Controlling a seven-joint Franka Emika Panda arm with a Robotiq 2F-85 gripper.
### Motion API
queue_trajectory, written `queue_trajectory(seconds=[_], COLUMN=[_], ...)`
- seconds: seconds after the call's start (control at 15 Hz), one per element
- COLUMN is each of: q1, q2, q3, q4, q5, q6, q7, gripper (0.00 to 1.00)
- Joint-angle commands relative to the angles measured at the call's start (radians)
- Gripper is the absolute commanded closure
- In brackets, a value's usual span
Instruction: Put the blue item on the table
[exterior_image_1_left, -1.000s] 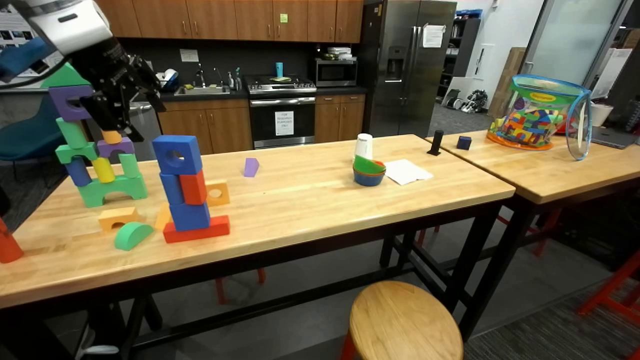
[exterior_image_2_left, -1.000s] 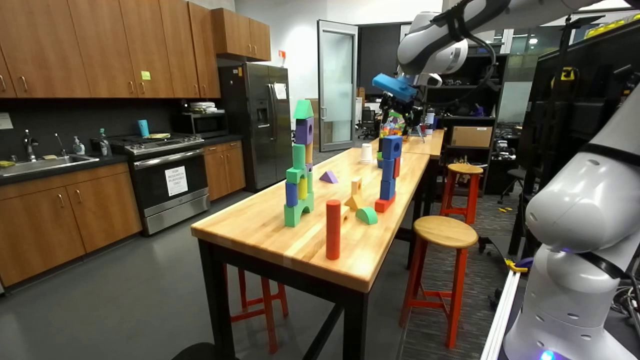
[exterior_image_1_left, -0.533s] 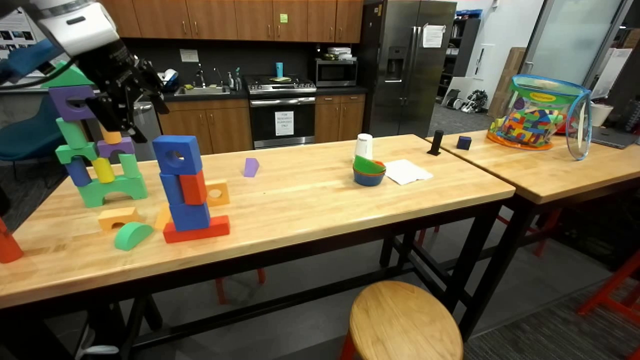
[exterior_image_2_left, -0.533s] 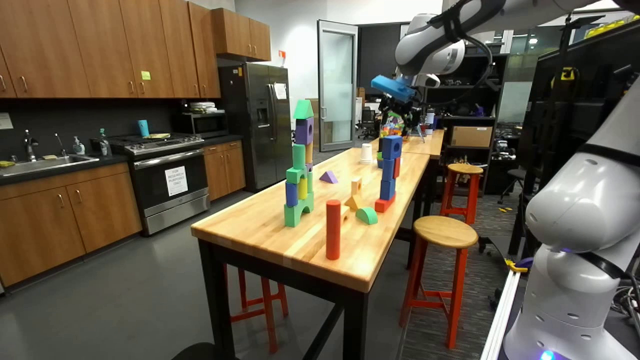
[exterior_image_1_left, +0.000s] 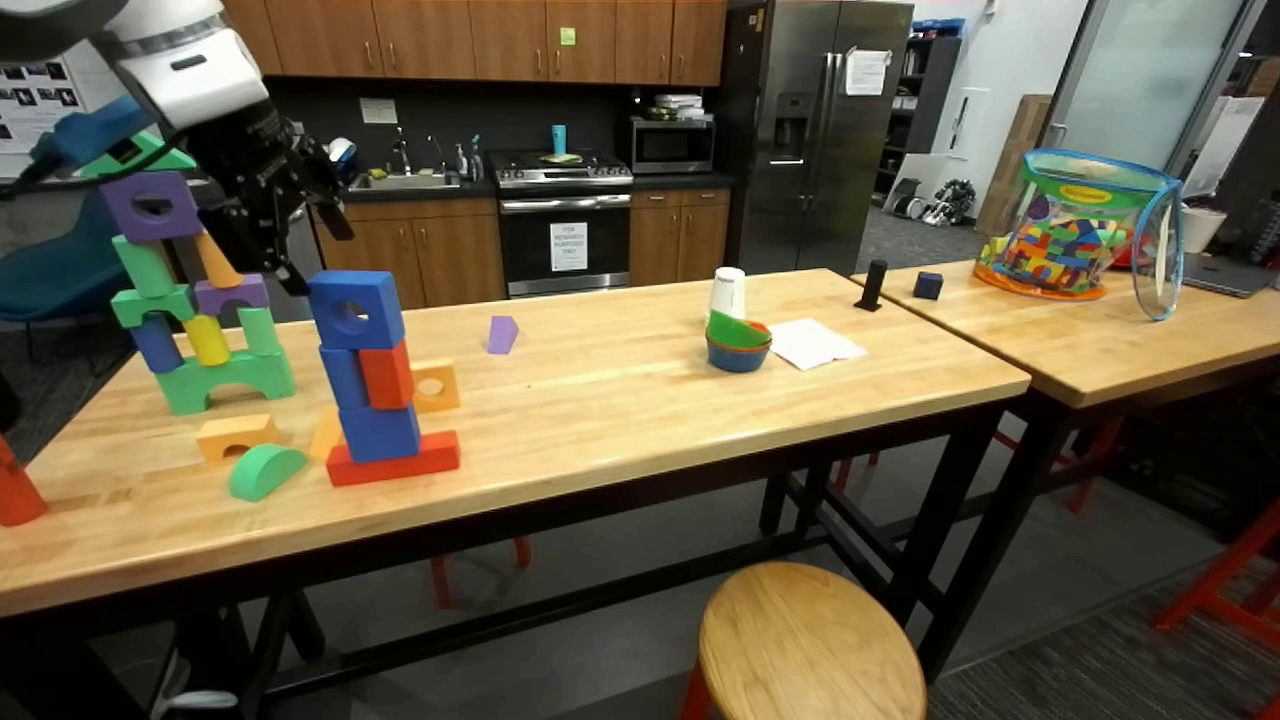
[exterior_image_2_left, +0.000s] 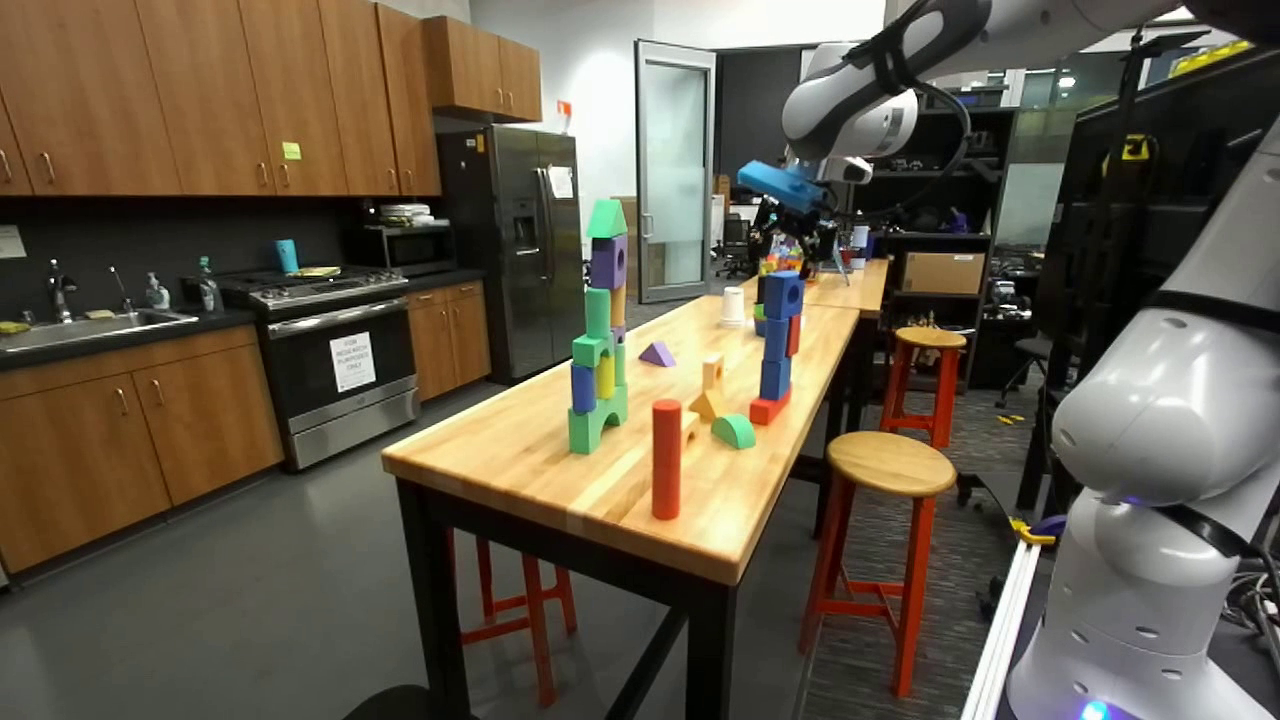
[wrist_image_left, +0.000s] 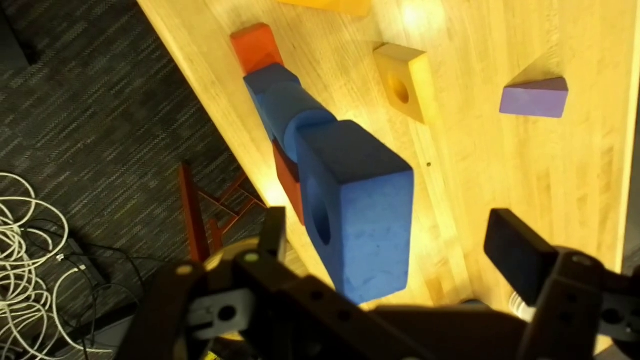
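Note:
The blue item is a chunky blue block with a round hole (exterior_image_1_left: 382, 300), lying on top of a red-and-blue stack (exterior_image_1_left: 382, 432) on the light-wood table (exterior_image_1_left: 620, 400). The blue block also shows in an exterior view (exterior_image_2_left: 775, 297) and large in the wrist view (wrist_image_left: 377, 230). My gripper (exterior_image_1_left: 318, 258) is open and empty, just above and beside the blue block. In the wrist view the open fingers (wrist_image_left: 395, 237) stand wide apart, with the block appearing between them, nearer the left finger. I see no contact. The table shows in an exterior view too (exterior_image_2_left: 500, 450).
A tall purple-green tower (exterior_image_1_left: 225, 375) stands close to the gripper. A red cylinder (exterior_image_2_left: 666, 460), green half-round (exterior_image_1_left: 267, 470), yellow hole block (wrist_image_left: 400, 82) and purple wedge (wrist_image_left: 534, 100) are on the table. Bowls (exterior_image_1_left: 737, 355) and a white cup (exterior_image_1_left: 728, 292) stand further along.
My gripper has moved slightly down and towards the stack: rightwards in an exterior view, a little left in another. It stays open. The blocks have not moved.

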Motion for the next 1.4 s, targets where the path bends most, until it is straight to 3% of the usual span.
queue_trajectory(seconds=[0.0, 0.8, 0.87, 1.0, 1.33], q1=[0.023, 0.032, 0.033, 0.035, 0.040], q2=[0.025, 0.057, 0.057, 0.057, 0.058], q3=[-0.022, -0.046, -0.046, -0.044, -0.043], q4=[0.032, 0.049, 0.049, 0.051, 0.052], q5=[0.005, 0.004, 0.002, -0.007, -0.012], q6=[-0.024, -0.066, -0.067, -0.073, -0.077], q7=[0.010, 0.009, 0.010, 0.009, 0.010], gripper=[0.00, 0.00, 0.25, 0.32, 0.72])
